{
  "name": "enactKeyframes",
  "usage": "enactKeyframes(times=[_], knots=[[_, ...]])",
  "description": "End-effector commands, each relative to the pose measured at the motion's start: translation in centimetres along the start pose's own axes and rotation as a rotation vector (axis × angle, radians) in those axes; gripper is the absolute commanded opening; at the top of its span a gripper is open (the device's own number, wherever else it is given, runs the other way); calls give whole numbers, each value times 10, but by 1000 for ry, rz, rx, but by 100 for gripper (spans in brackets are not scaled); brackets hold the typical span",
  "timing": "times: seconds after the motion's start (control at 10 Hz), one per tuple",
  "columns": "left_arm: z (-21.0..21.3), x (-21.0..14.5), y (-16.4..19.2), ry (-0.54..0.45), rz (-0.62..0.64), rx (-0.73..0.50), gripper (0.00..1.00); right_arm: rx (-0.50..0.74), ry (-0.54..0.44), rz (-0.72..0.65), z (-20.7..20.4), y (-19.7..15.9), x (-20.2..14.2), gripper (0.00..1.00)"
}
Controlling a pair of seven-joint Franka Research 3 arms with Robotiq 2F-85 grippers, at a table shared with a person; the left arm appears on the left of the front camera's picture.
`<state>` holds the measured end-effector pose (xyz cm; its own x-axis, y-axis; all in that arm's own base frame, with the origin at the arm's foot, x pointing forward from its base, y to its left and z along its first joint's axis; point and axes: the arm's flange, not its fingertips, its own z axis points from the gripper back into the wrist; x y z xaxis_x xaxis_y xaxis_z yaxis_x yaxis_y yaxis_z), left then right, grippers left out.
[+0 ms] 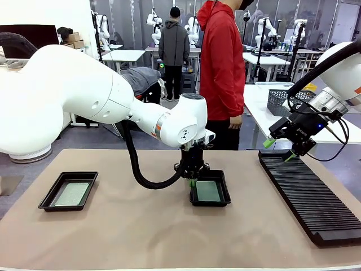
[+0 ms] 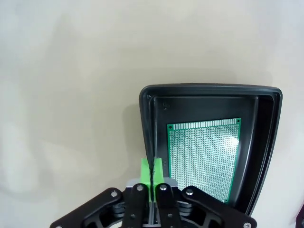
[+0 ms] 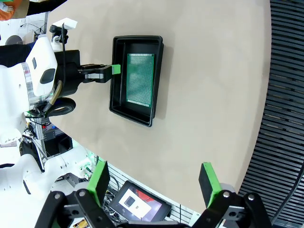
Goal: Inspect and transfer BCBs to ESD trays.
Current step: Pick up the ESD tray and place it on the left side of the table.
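The left gripper (image 1: pixel 193 182) hangs over the near-left rim of the middle ESD tray (image 1: pixel 210 200), its green pads (image 2: pixel 153 172) closed on that rim — a pale-green perforated BCB (image 2: pixel 204 154) lies flat on that tray's floor, just beside the fingertips. The right gripper (image 1: pixel 278 149) hovers above the far end of the long black ribbed rack (image 1: pixel 311 195) with its fingers spread wide apart and empty. A second tray (image 1: pixel 69 191) sits well apart at the table's left — it too holds a pale-green board (image 1: pixel 70 193).

trays (image 1: pixel 68 192): 2 | boards (image 1: pixel 71 193): 2 | rack (image 1: pixel 310 195): 1 | basket (image 1: pixel 289 100): 1
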<state>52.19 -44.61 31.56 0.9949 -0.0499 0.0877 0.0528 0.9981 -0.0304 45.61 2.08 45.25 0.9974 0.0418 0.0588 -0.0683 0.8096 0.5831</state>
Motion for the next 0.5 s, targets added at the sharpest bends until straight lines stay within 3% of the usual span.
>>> enactKeyframes(times=[0.0, 0.4], knots=[[0, 0, 0, 0, -1, 1, 0, -16, -11, -21, 1, 2, 0, 100], [1, 0, 11, -8, -5, -68, 3, -16, -11, -21, 1, 2, 0, 100]])
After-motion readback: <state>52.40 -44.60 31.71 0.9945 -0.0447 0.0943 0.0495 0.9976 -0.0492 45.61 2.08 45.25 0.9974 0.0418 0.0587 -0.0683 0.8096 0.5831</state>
